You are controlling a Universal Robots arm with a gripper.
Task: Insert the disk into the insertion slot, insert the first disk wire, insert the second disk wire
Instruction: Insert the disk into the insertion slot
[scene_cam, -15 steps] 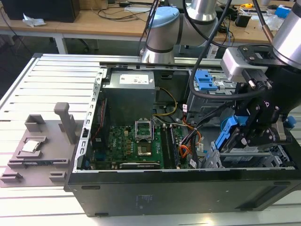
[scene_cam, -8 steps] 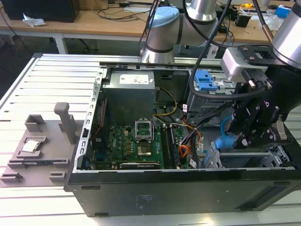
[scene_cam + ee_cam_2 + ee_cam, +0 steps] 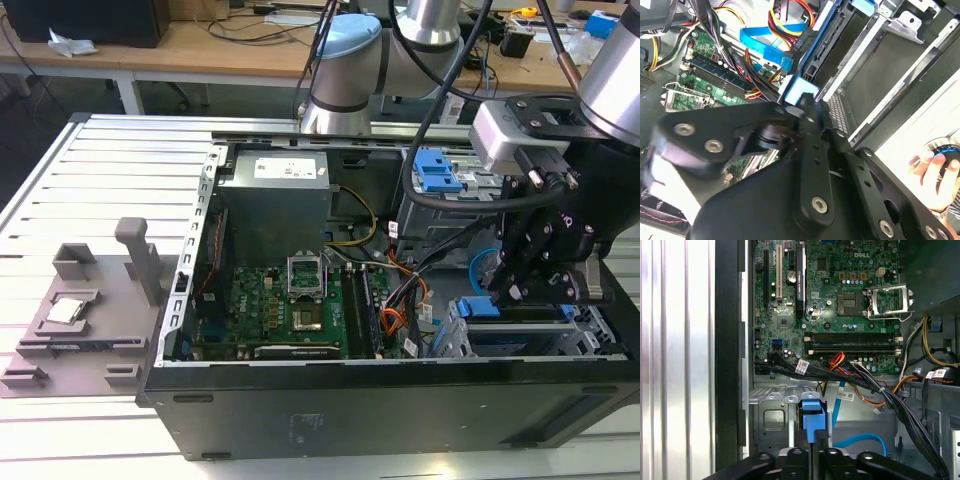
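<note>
- While it hangs low in the case, the gripper (image 3: 815,442) has its jaws clenched on the blue carrier end of the disk (image 3: 810,417).
- Disk stands edge-on at the insertion slot (image 3: 772,417): stiff, weighty, likely shock-shy; hold plastic, never connectors.
- Beyond: loose wires (image 3: 865,385), motherboard (image 3: 840,290).

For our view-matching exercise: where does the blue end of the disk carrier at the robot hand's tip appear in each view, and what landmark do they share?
Exterior view: the blue end of the disk carrier toward the exterior view's right, at the hand's tip.
Second wrist view: the carrier end between the hand and the flat blue cable.
First wrist view: the carrier end between the hand and the black cable bundle.
Shared landmark: the green motherboard.
</note>
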